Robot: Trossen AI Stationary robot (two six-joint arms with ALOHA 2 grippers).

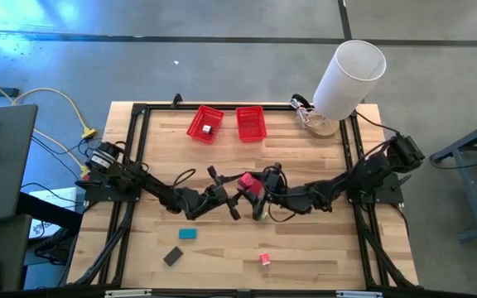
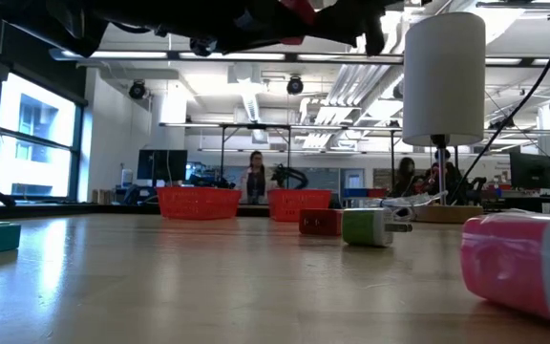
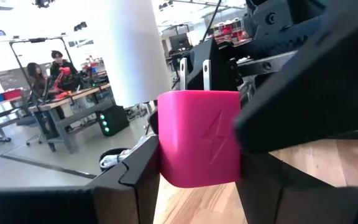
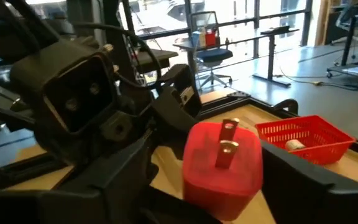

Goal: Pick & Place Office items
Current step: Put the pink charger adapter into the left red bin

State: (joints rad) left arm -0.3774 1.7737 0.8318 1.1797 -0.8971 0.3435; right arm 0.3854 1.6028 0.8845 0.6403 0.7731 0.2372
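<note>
Meeting above mid-table, the left gripper (image 3: pixel 197 180) pinches a pink charger block (image 3: pixel 199 138), while the right gripper's (image 4: pixel 222 186) spread fingers flank it.

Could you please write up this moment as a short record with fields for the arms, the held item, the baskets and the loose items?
held item: pink charger plug, lifted over the table middle
left gripper: shut on the plug
right gripper: beside the plug, jaws open
baskets: two red baskets at the far edge, the left one holding a small pale item
loose items: teal block, dark grey block, small pink piece
</note>
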